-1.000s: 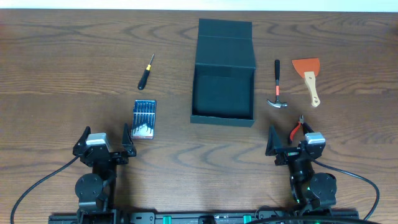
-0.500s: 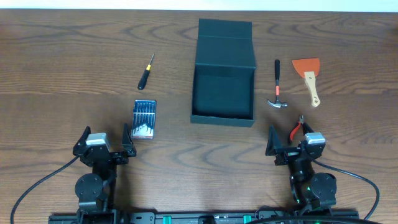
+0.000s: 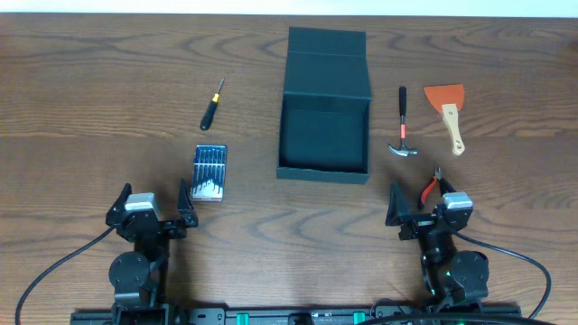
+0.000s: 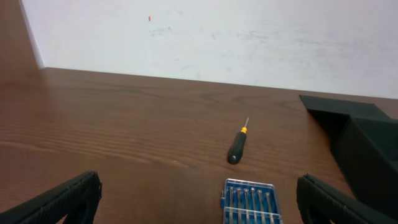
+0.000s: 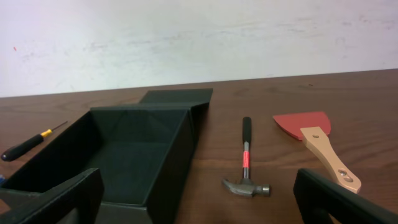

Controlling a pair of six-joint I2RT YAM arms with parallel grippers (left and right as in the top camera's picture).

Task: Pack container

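The dark teal-black container (image 3: 323, 167) stands open at the table's middle, its flap lid (image 3: 327, 63) laid back; it looks empty inside and also shows in the right wrist view (image 5: 168, 152). My left gripper (image 3: 151, 209) is open and empty at the near left, just short of the blue screwdriver case (image 3: 209, 171). My right gripper (image 3: 424, 209) is open and empty at the near right, beside red-handled pliers (image 3: 432, 186). A small hammer (image 3: 401, 126) lies right of the container and shows in the right wrist view (image 5: 246, 168).
A black-and-yellow screwdriver (image 3: 211, 105) lies at the left, also in the left wrist view (image 4: 236, 148). A red scraper with a wooden handle (image 3: 449, 113) lies at the far right. The blue case shows in the left wrist view (image 4: 252, 202).
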